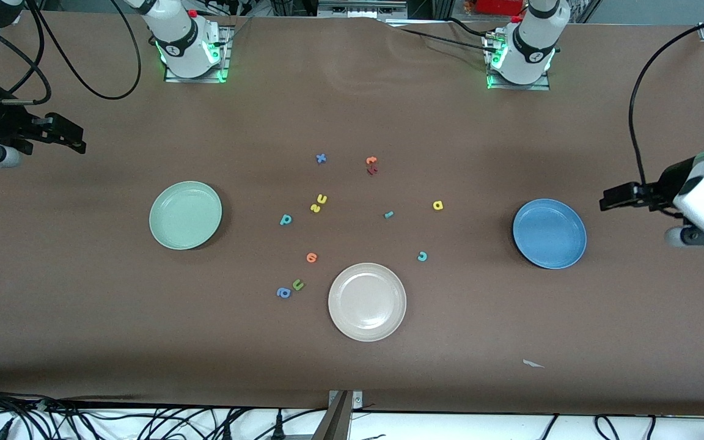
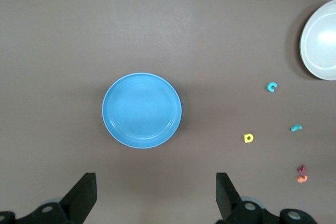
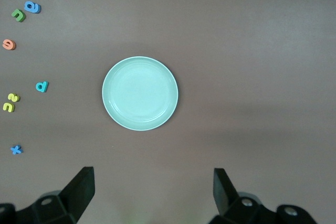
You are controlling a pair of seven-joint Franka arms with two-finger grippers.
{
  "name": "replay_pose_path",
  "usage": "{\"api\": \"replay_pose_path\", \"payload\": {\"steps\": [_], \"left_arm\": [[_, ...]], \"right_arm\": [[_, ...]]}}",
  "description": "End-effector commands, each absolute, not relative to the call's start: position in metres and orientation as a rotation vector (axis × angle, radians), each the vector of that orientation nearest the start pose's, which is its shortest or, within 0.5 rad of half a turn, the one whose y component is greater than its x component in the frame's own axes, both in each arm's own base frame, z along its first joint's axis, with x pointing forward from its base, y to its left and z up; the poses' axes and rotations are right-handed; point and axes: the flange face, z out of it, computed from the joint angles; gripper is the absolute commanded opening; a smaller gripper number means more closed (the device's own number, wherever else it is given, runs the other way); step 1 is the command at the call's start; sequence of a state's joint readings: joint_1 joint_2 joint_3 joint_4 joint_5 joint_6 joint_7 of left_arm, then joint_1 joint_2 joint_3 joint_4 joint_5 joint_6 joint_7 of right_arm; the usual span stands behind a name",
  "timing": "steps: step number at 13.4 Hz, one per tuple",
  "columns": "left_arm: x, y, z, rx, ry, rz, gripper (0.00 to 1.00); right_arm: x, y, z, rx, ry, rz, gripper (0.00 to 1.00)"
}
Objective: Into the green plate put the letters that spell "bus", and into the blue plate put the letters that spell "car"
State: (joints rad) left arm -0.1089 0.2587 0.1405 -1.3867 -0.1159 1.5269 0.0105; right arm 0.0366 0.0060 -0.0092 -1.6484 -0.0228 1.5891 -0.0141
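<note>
Left tool [image 2: 152, 198] spread over table beside blue plate [image 1: 549, 233], right tool [image 3: 152, 195] spread beside green plate [image 1: 185, 214]

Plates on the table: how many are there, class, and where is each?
3. The green plate lies toward the right arm's end, the blue plate toward the left arm's end, and the cream plate between them, nearest the front camera. None seems hidden.

Even overhead light is falling on the brown table [image 1: 352, 342]; plates are casting soft shadows, everything staying sharp.
</note>
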Motion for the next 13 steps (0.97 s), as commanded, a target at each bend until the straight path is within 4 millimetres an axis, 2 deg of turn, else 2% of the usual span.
{"api": "replay_pose_path", "payload": {"steps": [1, 2, 4, 7, 13], "left_arm": [[0.591, -0.005, 0.571, -3.169, 0.053, 0.126, 1.00], [0.587, -0.005, 0.575, -3.145, 0.064, 0.114, 1.00], [0.581, -0.025, 0.587, -3.141, 0.101, 0.079, 1.00], [0.568, -0.029, 0.603, -3.149, 0.103, 0.041, 1.00], [0.567, -0.026, 0.600, -3.147, 0.038, 0.053, 1.00]], "right_arm": [[0.554, 0.012, 0.590, -3.154, -0.061, 0.097, 1.00], [0.554, 0.012, 0.590, -3.154, -0.061, 0.097, 1.00], [0.555, 0.012, 0.589, -3.154, -0.061, 0.099, 1.00], [0.555, 0.012, 0.589, -3.154, -0.061, 0.099, 1.00], [0.555, 0.012, 0.589, -3.153, -0.074, 0.099, 1.00]]}}
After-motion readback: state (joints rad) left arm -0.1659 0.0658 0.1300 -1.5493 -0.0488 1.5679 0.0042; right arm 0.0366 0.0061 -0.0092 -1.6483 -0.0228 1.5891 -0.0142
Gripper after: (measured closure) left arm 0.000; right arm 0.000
